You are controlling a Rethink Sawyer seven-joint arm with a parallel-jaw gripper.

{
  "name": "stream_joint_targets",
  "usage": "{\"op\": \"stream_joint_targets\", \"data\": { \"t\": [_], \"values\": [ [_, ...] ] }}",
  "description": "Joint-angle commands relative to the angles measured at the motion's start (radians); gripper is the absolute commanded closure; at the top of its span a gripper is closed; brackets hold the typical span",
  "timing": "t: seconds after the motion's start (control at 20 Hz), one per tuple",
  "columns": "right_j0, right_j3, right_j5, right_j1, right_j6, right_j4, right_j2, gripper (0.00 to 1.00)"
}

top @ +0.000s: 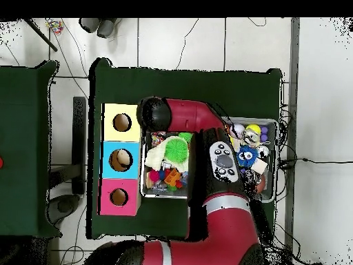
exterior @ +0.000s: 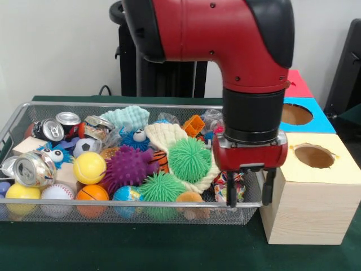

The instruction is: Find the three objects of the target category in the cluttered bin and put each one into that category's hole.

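The large shallow silver wire-mesh bin [exterior: 34, 113] sits on the green surface, piled with toys. The red and black gripper [exterior: 248, 195] hangs at its end beside the yellow-topped wooden box [exterior: 316, 186], jaws apart and empty. Descending here, I judge, a finger could catch the mesh rim or strike the box, dragging either out of place

No legible text, label, brand, number or sign found anywhere; printing on the crushed cans [exterior: 35, 169] in the bin [exterior: 130, 213] too small to read; box tops [exterior: 316, 161] plain, unmarked; arm casing [exterior: 225, 34] bare of readable marking.
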Motion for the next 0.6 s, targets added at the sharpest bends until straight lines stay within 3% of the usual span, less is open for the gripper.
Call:
{"op": "stream_joint_targets", "data": {
  "t": [0.05,0.45,0.6],
  "values": [
    [-0.072,0.047,0.085,0.026,0.026,0.03,0.097,0.0],
    [-0.103,0.068,0.043,0.01,-0.001,-0.022,0.085,0.0],
    [-0.112,0.112,0.022,-0.015,0.002,-0.036,0.077,0.0]
  ]
}}
